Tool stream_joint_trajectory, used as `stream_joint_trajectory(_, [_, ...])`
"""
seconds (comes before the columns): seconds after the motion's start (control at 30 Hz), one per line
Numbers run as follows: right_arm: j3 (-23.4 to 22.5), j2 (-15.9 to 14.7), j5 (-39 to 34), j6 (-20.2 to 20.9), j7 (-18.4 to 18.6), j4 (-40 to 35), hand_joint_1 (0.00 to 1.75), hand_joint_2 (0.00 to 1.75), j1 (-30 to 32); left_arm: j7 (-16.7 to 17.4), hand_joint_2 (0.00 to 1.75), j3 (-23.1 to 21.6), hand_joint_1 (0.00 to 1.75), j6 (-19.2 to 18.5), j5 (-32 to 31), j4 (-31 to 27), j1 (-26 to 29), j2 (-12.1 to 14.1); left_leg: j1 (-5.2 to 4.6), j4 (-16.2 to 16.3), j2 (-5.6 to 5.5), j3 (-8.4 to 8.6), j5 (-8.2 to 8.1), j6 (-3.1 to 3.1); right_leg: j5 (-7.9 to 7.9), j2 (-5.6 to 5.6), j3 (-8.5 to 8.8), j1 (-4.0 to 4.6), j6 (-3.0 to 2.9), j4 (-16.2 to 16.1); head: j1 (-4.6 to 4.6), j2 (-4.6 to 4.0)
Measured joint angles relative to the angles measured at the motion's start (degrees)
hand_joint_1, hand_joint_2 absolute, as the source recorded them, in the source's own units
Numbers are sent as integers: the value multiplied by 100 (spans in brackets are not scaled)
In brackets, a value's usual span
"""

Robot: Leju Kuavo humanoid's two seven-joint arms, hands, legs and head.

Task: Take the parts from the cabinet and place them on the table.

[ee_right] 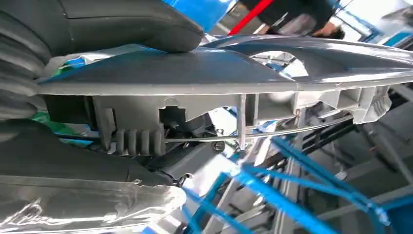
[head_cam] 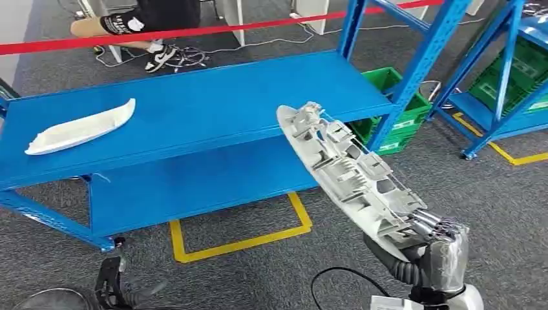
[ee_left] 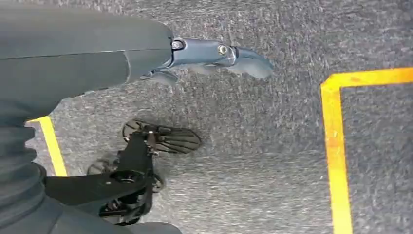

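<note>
- Long grey part (head_cam: pixel 352 169): being held at its near end, slanting up and away to the left, far tip reaching over the blue shelf (head_cam: pixel 213 106) edge.
- Right hand (head_cam: pixel 434 240): gripping the part, nearer arm.
- Left hand (ee_left: pixel 214 56): hanging over the floor, holding nothing, fingers apart.
- White part (head_cam: pixel 81 126): lying on the shelf, well apart to the left.

Green crates (head_cam: pixel 406 110), red tape (head_cam: pixel 194 31), seated person (head_cam: pixel 139 26).

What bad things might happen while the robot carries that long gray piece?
The right hand holds the long gray part only at one end, so it might tip or slip out. Its far tip hangs close to the blue shelf and the blue post, so a swing might bump them. A black cable lies on the floor near the robot and might snag.
</note>
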Motion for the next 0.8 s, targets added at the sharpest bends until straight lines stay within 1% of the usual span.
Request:
stream_joint_trajectory(0.03, [0, 9, -2, 0, -11, -13, 175, 175, -8, -11, 175, -4, 0, -22, -22, 0, -2, -16, -7, 13, 65, -12, 46, -39, -147, 21, 124, 40, -87, -362, -11, 0])
stream_joint_trajectory(0.07, [-2, 11, -26, 2, -22, -20, 175, 175, 7, -18, 175, -7, 0, -48, -37, 0, -5, 24, -3, -5, 111, -9, 118, -59, -95, 42, 10, 48, -137, -334, -35, 0])
stream_joint_trajectory(0.1, [-11, 11, -39, 2, -44, -26, 175, 175, 12, -17, 175, -13, 0, -83, -57, 0, 4, 26, 14, -15, 178, -19, 162, -83, -62, 113, -40, 69, -186, -303, -24, 0])
stream_joint_trajectory(0.13, [-37, 11, -57, 4, -66, -26, 175, 175, 40, -20, 175, -31, 0, -129, -109, 0, 34, 57, 25, -16, 244, -34, 187, -115, -12, 172, -97, 70, -259, -302, -31, 0])
stream_joint_trajectory(0.17, [-59, 11, -70, 4, -96, -28, 175, 175, 83, -31, 175, -55, 0, -207, -186, 0, 67, 109, 58, 29, 34, -65, 49, -176, 58, 223, -124, 46, -321, -314, -31, 0])
stream_joint_trajectory(0.2, [-77, 11, -85, 2, -111, -28, 175, 175, 102, -46, 175, -83, 0, -252, -236, 0, 118, 120, 58, 219, -235, -126, -277, -202, 125, 285, -184, 42, -363, -313, -33, 0])
stream_joint_trajectory(0.23, [-87, 13, -92, 0, -120, -28, 175, 175, 108, -66, 175, -109, 0, -293, -271, 0, 175, 155, 54, 592, -367, -228, -661, -208, 206, 350, -274, 43, -407, -311, -37, 0])
stream_joint_trajectory(0.27, [-101, 20, -103, -9, -133, -28, 175, 175, 127, -103, 175, -138, 0, -304, -304, 0, 210, 201, 51, 1036, -432, -352, -969, -209, 275, 433, -367, 52, -421, -308, -68, 0])
stream_joint_trajectory(0.3, [-129, 20, -125, -20, -146, -35, 175, 175, 160, -120, 175, -144, 0, -330, -341, 0, 234, 234, 42, 1447, -466, -454, -1177, -199, 342, 509, -459, 67, -425, -303, -72, 0])
stream_joint_trajectory(0.33, [-157, 22, -142, -3, -157, -48, 175, 175, 200, -97, 175, -151, 0, -289, -345, 2, 225, 247, 25, 1742, -475, -492, -1231, -179, 415, 586, -554, 79, -422, -296, -74, 0])
stream_joint_trajectory(0.37, [-175, 24, -160, 68, -157, -50, 175, 175, 201, 11, 175, -157, 0, -185, -361, 2, 164, 159, 13, 1765, -476, -425, -1111, -150, 487, 649, -644, 84, -424, -289, -72, 0])
stream_joint_trajectory(0.4, [-195, 33, -179, 140, -153, -50, 175, 175, 186, 88, 175, -157, 0, -72, -369, 2, 55, 114, -2, 1603, -481, -282, -888, -113, 561, 701, -744, 90, -422, -278, -79, 0])
stream_joint_trajectory(0.43, [-210, 42, -148, 175, -142, -52, 175, 175, 175, 197, 175, -166, 0, 42, -407, 0, -79, 59, -20, 1287, -503, -65, -672, -63, 630, 749, -832, 93, -410, -273, -79, 0])
stream_joint_trajectory(0.47, [-208, 63, -96, 186, -127, -52, 175, 175, 156, 342, 175, -192, 0, 171, -424, 0, -220, -36, -21, 855, -610, 223, -550, -10, 700, 802, -911, 92, -391, -273, -81, 0])
stream_joint_trajectory(0.5, [-201, 94, -66, 175, -114, -52, 175, 175, 124, 389, 175, -230, 0, 203, -452, 0, -339, -77, -23, 372, -895, 583, -585, 45, 773, 824, -972, 83, -374, -267, -81, 0])
stream_joint_trajectory(0.53, [-201, 107, -59, 166, -105, -52, 175, 175, 92, 391, 175, -267, 0, 161, -461, 0, -405, -134, -27, -81, -984, 851, -667, 68, 824, 880, -1035, 130, -352, -242, -79, 0])
stream_joint_trajectory(0.57, [-201, 114, -65, 144, -105, -63, 175, 175, 96, 389, 175, -319, 0, 64, -481, 0, -418, -151, -18, -91, -947, 830, -691, 30, 925, 940, -1064, 125, -329, -252, -61, 0])
stream_joint_trajectory(0.6, [-205, 111, -79, 122, -111, -72, 175, 175, 117, 371, 175, -345, 0, 4, -509, 0, -397, -162, -32, -70, -875, 797, -667, 37, 998, 1012, -1078, 115, -299, -286, -72, 0])
stream_joint_trajectory(0.63, [-227, 111, -105, 103, -116, -92, 175, 175, 164, 337, 175, -369, 0, -72, -529, 0, -357, -153, -44, -53, -804, 785, -636, 64, 1061, 1090, -1089, 107, -256, -313, -68, 0])
stream_joint_trajectory(0.67, [-251, 111, -133, 92, -120, -109, 175, 175, 228, 286, 175, -400, 0, -140, -542, 0, -306, -149, 24, -91, -687, 743, -562, 121, 1095, 1153, -1136, 99, -226, -312, -74, 0])
stream_joint_trajectory(0.7, [-286, 111, -146, 72, -127, -127, 175, 175, 307, 245, 175, -433, 0, -195, -562, 0, -282, -89, -1, -78, -617, 692, -508, 156, 853, 890, -1203, 132, -199, -199, -52, 0])
stream_joint_trajectory(0.73, [-302, 109, -155, 61, -133, -133, 175, 175, 339, 203, 175, -455, 0, -230, -581, 0, -240, -49, -11, -77, -554, 620, -448, 210, 457, 677, -1327, 119, -165, 121, 4, 0])
stream_joint_trajectory(0.77, [-324, 109, -166, 59, -135, -133, 175, 175, 349, 186, 175, -470, 0, -254, -592, 0, -198, 2, -24, -73, -474, 546, -389, 204, 71, 559, -1445, 97, -131, 593, -2, 0])
stream_joint_trajectory(0.8, [-332, 109, -177, 57, -135, -136, 175, 175, 377, 177, 175, -479, 0, -264, -610, -2, -161, 50, -35, -70, -404, 469, -329, 199, -212, 486, -1545, 73, -107, 1091, 2, 0])
